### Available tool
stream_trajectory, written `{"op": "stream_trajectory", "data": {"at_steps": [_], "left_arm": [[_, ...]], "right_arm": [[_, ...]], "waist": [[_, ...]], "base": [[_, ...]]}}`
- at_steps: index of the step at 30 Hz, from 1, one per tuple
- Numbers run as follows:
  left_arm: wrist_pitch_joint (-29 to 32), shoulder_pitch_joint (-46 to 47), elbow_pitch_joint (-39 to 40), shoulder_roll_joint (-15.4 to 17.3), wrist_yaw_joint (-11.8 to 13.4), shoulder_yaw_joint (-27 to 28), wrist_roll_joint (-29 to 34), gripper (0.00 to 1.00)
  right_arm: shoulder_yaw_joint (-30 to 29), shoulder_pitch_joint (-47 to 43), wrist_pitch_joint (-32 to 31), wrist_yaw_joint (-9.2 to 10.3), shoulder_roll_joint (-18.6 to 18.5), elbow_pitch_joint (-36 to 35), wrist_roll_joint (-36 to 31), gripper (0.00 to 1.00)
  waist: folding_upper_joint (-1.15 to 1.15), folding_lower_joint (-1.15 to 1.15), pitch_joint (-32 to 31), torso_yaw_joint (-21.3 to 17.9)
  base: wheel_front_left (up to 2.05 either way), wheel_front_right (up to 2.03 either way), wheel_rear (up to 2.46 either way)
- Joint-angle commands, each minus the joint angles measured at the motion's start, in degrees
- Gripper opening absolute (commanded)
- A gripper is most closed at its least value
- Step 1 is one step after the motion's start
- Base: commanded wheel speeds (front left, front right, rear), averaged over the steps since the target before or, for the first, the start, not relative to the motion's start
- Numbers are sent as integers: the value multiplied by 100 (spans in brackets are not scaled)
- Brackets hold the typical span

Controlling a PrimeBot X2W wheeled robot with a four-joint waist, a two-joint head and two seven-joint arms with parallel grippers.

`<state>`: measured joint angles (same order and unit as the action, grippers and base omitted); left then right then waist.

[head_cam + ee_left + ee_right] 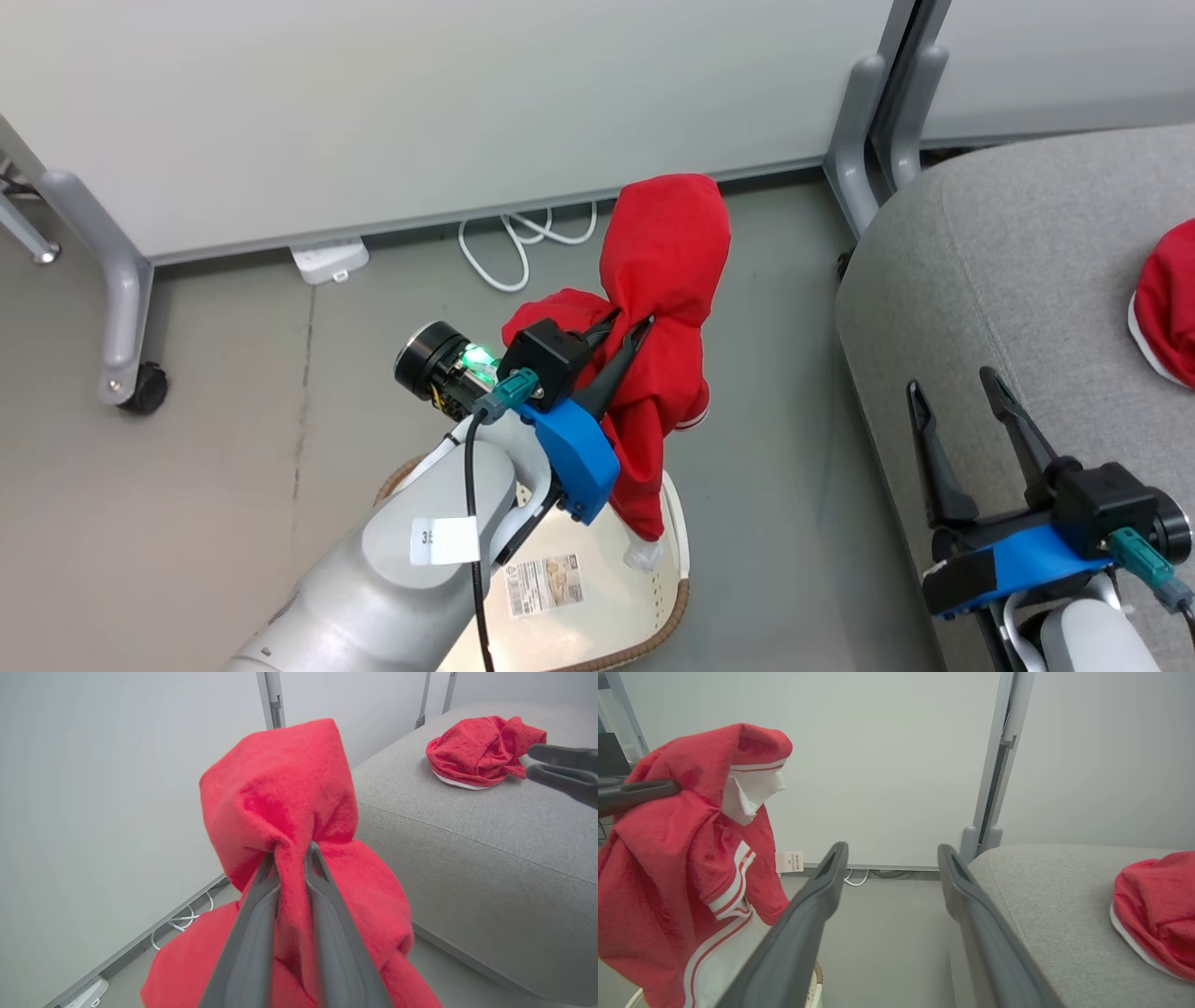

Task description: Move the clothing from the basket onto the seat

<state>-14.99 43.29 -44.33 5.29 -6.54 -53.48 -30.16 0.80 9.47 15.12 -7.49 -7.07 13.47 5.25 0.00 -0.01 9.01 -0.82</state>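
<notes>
Left pincer (pixel 633 320) is clamped on a red garment (pixel 667 252), fingers pinched tight on a bunched fold near its top. The garment is lifted, hanging in the air above the basket (pixel 677 607). One lump of cloth stands up over the fingertips and the rest droops below the arm. White trim and stripes show on the hanging part. Its lowest white tip dangles over the inside of the basket; can't tell if it touches the bottom.

The basket sits on the floor (pixel 224 485), partly under the left forearm. A barcode sticker (pixel 543 583) is on its bare bottom. No other cloth visible in the part that shows.

Right pincer (pixel 952 381) has its fingers wide apart with nothing between them. It hovers over the left edge of the grey seat (pixel 1008 243).

The seat is to the right of the basket, close by. A second red garment (pixel 1167 299) lies crumpled on top of the seat, white edge underneath, well apart from the right pincer.

A white cable (pixel 509 252) lies coiled on the floor by the wall panel (pixel 420 103) behind.
</notes>
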Motion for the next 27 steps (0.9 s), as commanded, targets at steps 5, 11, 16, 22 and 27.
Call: {"op": "stream_trajectory", "data": {"at_steps": [5,11,16,22,27], "left_arm": [[-28,70,80,-61,-38,120,50,0],[-28,134,108,-91,-49,171,52,0],[-28,155,106,-102,-56,174,44,0],[-29,145,124,-106,-71,174,61,0],[-29,157,123,-108,-80,188,73,0]], "right_arm": [[24,-320,5,-1,30,33,13,100],[63,-536,5,-1,73,64,30,100],[99,-602,5,-1,89,64,28,100],[226,-596,5,-1,95,46,38,100],[561,-638,5,-1,42,98,21,100]], "waist": [[0,1,-423,18],[0,1,-664,0],[0,1,-738,-7],[0,1,-763,6],[0,1,-738,33]], "base": [[0,0,0],[0,0,0],[0,0,0],[0,0,0],[0,0,0]]}}
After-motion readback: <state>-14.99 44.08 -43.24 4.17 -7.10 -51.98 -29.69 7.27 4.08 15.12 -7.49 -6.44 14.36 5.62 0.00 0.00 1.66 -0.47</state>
